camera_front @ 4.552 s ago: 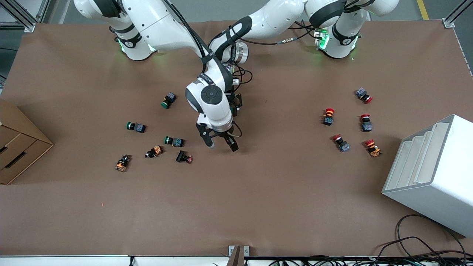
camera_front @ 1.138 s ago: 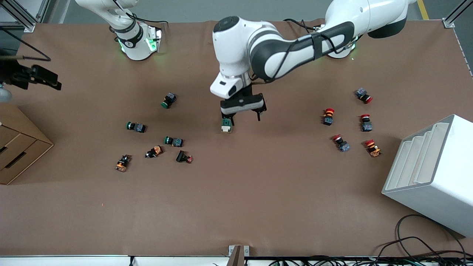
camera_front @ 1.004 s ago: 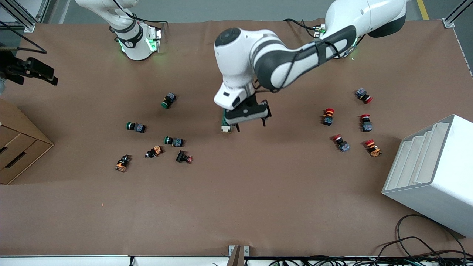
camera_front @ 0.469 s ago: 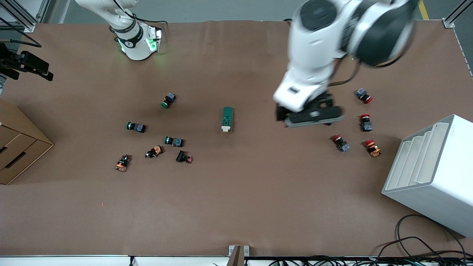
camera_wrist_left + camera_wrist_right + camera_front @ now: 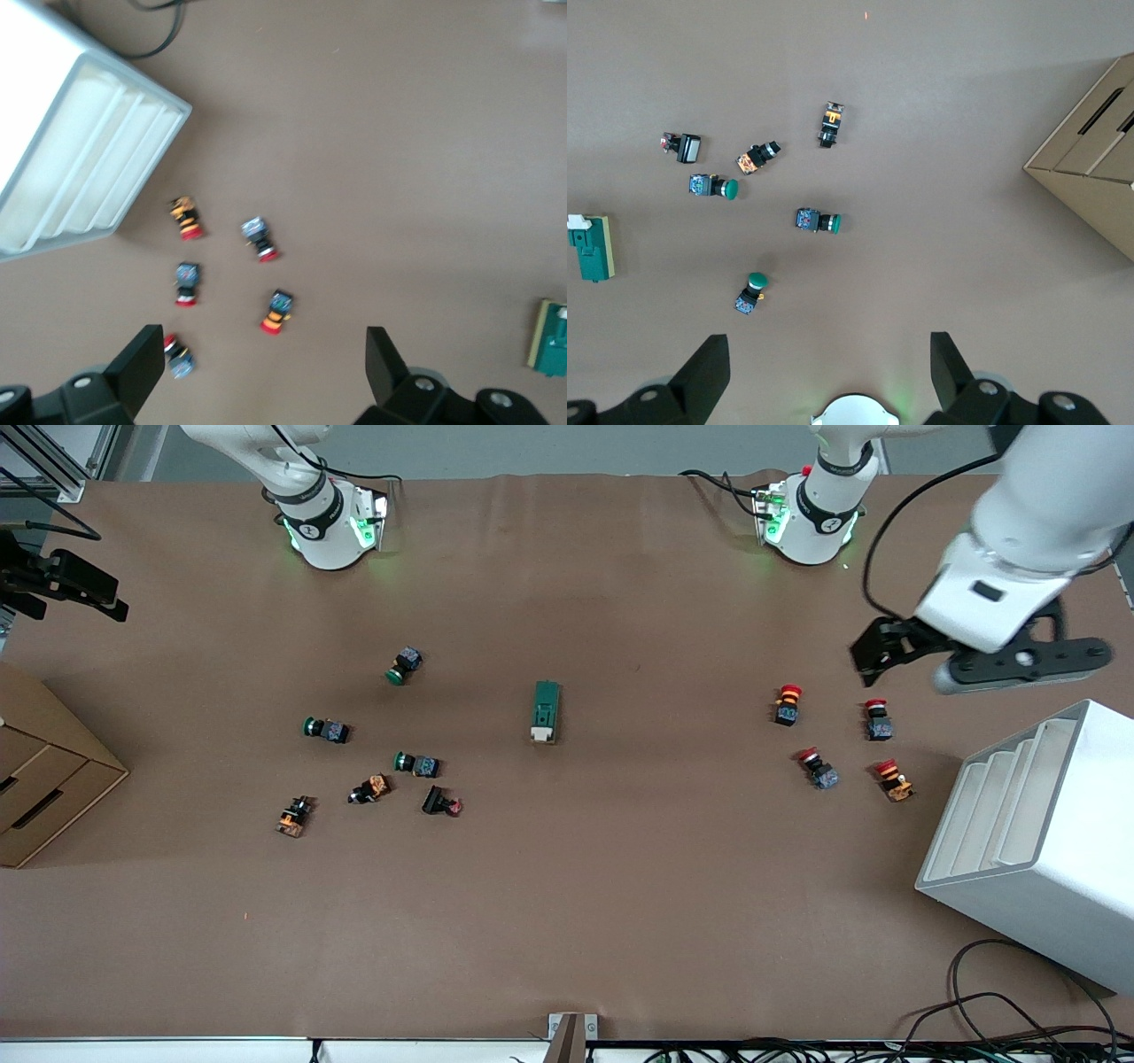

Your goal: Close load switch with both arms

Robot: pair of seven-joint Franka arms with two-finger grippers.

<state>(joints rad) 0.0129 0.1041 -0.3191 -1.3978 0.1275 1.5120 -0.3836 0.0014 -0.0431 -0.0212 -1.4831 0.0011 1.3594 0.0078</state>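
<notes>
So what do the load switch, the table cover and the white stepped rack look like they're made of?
Load switch: likely molded plastic, matte dark green body with a white lever end. Table cover: looks like brown paper or thin matte sheet, judging by faint creases. White stepped rack: smooth white, plastic or painted metal; cannot tell which.

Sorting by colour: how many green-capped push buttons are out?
3, all toward the right arm's end: the farthest button, the middle button and the nearest button to the front camera. None looks hidden.
</notes>
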